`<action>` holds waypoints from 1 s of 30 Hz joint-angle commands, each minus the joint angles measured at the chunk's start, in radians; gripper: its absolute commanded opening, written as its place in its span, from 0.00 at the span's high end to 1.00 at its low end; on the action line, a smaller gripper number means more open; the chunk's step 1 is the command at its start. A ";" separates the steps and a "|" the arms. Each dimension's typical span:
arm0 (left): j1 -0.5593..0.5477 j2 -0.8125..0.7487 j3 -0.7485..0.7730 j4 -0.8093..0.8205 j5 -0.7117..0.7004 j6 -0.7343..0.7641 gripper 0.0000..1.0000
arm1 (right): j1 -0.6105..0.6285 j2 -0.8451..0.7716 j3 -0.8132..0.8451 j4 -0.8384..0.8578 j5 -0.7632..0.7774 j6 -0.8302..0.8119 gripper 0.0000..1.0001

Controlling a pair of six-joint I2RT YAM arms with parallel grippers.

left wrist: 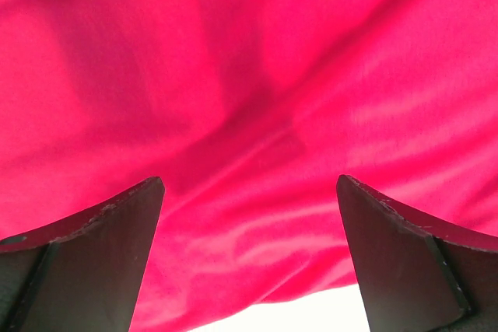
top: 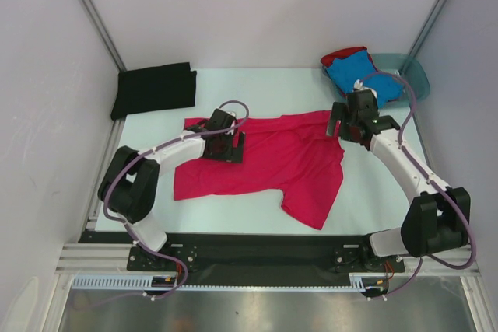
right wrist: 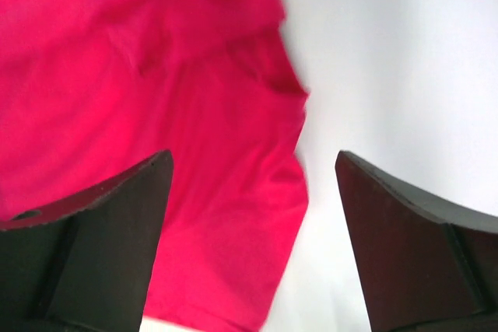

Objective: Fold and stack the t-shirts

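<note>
Pale, smooth tabletop (top: 366,200) carries everything here, with the two arms bolted at its near edge. The magenta-pink t-shirt (top: 272,161) is the biggest thing on it, lying opened out and rumpled across the middle, one sleeve pointing toward the near right and its hem toward the left edge. The black t-shirt (top: 154,89) lies folded into a flat rectangle at the far left corner, well apart from the pink one. At the far right corner sits the translucent teal basin (top: 412,75). The bright blue t-shirt (top: 358,75) is bunched up in it and spills over its left rim. The red t-shirt (top: 342,55) shows only as a small fold behind the blue one.

The left gripper (top: 222,145) hangs low over the far left part of the pink t-shirt. Its jaws are spread wide, with only flat pink cloth beneath them. The right gripper (top: 342,126) is at the shirt's far right corner, near the basin. Its jaws are also spread wide and grasp nothing: the wrist view shows the cloth's edge under one finger and bare tabletop under the other.
</note>
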 commanded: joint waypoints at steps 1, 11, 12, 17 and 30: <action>-0.007 -0.064 -0.044 0.054 0.081 -0.003 0.00 | 0.035 -0.049 -0.074 -0.112 -0.117 0.013 0.10; -0.014 -0.096 -0.116 0.095 0.148 -0.030 0.00 | 0.070 -0.201 -0.335 -0.074 -0.119 0.183 0.10; -0.016 -0.100 -0.118 0.092 0.144 -0.030 0.00 | 0.070 -0.207 -0.359 -0.074 -0.140 0.200 0.10; -0.014 -0.134 -0.125 0.081 0.142 -0.030 0.00 | 0.081 -0.271 -0.455 -0.078 -0.202 0.306 0.12; -0.018 -0.150 -0.128 0.071 0.131 -0.017 0.00 | 0.130 -0.418 -0.649 -0.086 -0.245 0.500 0.19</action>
